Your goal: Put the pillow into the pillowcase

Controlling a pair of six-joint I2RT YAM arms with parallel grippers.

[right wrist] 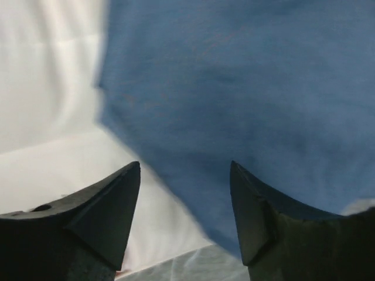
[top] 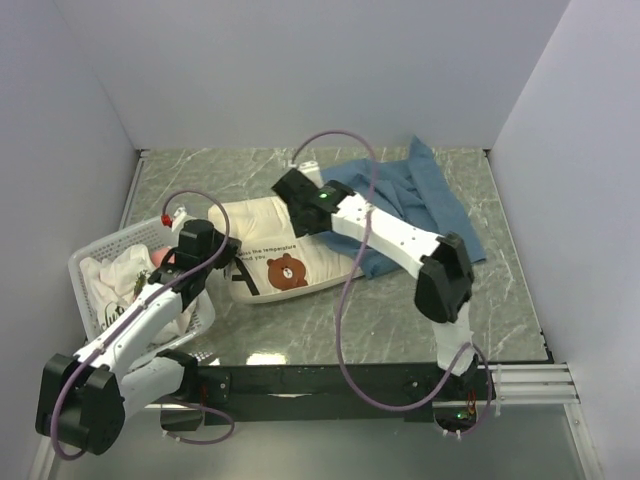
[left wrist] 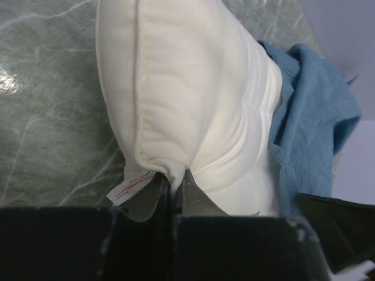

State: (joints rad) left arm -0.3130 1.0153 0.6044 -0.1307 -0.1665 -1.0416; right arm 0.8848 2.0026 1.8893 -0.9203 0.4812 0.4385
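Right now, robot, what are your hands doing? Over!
Left gripper shut on pillow corner. Right gripper open above blue pillowcase. Pillow not yet inside. Basket off to left.

- The plump cream-white quilted pillow (top: 262,228): in the top view its 2 o'clock end is hidden beneath the right arm (top: 385,230).
- The soft blue fabric pillowcase (right wrist: 246,88): blurred in the right wrist view (and cut off toward 12 and 3 o'clock).
- The small white tag (left wrist: 130,188): its print is too small to read.

The pillow (top: 265,232) lies on the table (top: 500,290), the pillowcase (top: 425,195) touching it behind and right, a basket (top: 100,247) to its left.
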